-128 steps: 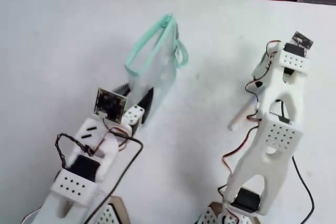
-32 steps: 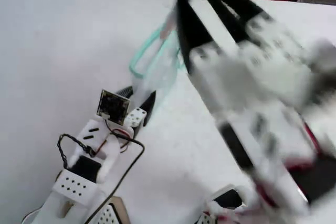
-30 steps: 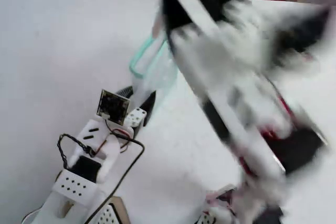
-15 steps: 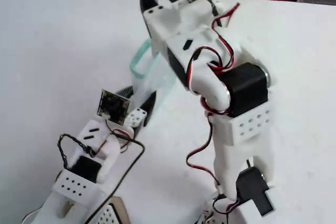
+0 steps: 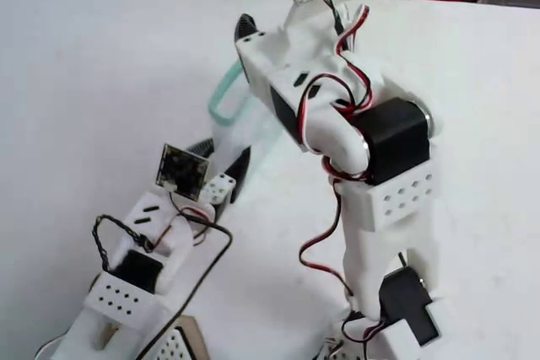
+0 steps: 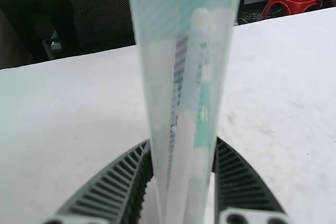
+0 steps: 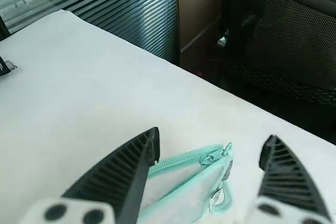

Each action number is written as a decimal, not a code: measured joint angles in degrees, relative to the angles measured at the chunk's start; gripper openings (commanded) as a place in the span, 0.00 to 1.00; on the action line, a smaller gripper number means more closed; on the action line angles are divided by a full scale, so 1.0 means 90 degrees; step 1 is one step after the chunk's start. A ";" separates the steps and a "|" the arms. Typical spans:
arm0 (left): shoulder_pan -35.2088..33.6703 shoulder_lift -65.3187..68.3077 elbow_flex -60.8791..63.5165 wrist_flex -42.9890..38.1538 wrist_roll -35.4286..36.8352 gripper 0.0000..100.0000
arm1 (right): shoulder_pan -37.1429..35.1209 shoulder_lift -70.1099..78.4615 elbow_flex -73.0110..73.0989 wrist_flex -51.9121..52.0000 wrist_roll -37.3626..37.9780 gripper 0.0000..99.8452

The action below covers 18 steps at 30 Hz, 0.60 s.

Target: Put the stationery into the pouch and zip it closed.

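Left end effector (image 6: 182, 145) is clamped on the pouch (image 6: 184, 51), with a ribbed finger pressed to each clear wall at the end nearest its own arm. The pouch stands upright on the desk (image 6: 283, 103), held on edge. Through the clear side you can see pens (image 6: 202, 85) packed in lengthwise, one of them white with a teal band.

Over at the far end, right end effector (image 7: 211, 137) hangs just above the pouch (image 7: 181, 190) with its fingers spread wide and nothing in them. The zip pull (image 7: 224, 150) sits right under the gap between those fingers, untouched.

From the high view, the right arm (image 5: 371, 141) stretches across and covers only the far part of the pouch. The teal rim (image 5: 224, 99) peeks out beside it as an open loop, so the mouth is not zipped. The left arm (image 5: 143, 250) lies low across the desk (image 5: 101, 56), close to the near edge.
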 measured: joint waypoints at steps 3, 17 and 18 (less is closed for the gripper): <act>0.0000 0.0000 0.0000 0.0000 0.0000 0.18 | 0.0010 0.0000 0.0000 0.0010 -0.0020 0.32; 0.0000 0.0000 0.0000 0.0000 0.0000 0.18 | 0.1201 0.0303 0.0000 0.0029 -0.0684 0.32; 0.0000 0.0000 0.0000 0.0000 0.0000 0.18 | 0.1338 0.0430 0.0000 0.0098 -0.0869 0.32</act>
